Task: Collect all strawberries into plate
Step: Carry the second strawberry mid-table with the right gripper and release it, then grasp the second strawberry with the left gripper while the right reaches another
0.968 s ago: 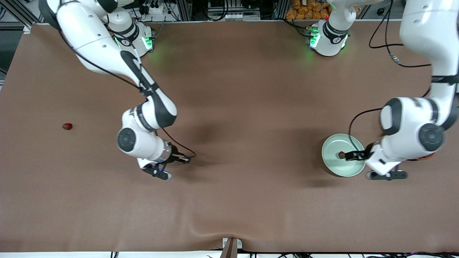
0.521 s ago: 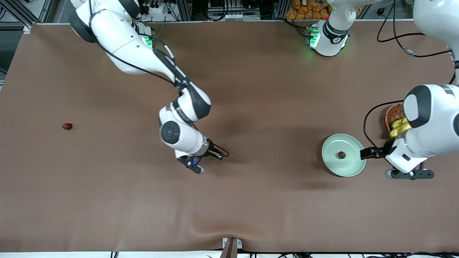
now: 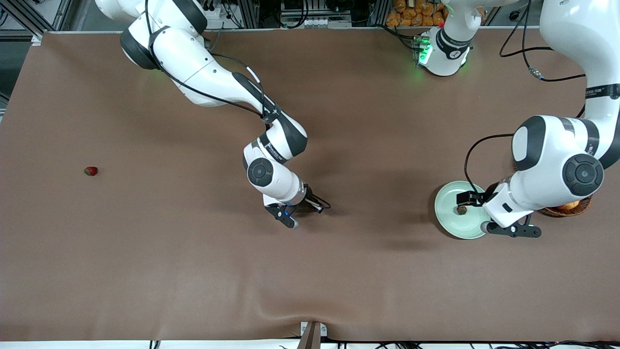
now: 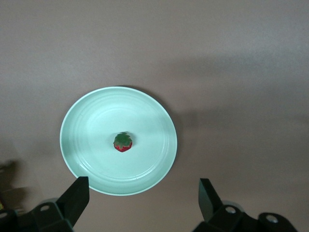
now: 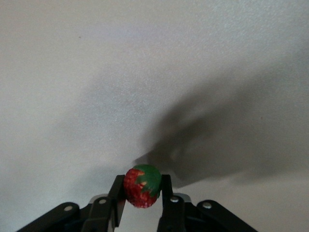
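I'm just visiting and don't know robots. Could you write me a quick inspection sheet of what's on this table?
Surface: brown table cover, wrinkled at the camera edge.
Job's things: one strawberry in plate on the mint plate; one held strawberry; one loose strawberry toward the right arm's end.
Clutter: basket beside the plate.
Hands: left hand open over the plate; right hand shut on a berry, mid-table.
Cables: black leads on both arms.
Surroundings: equipment along the base edge.

1 strawberry [image 4: 122, 142] in plate [image 4: 87, 121] – centre.
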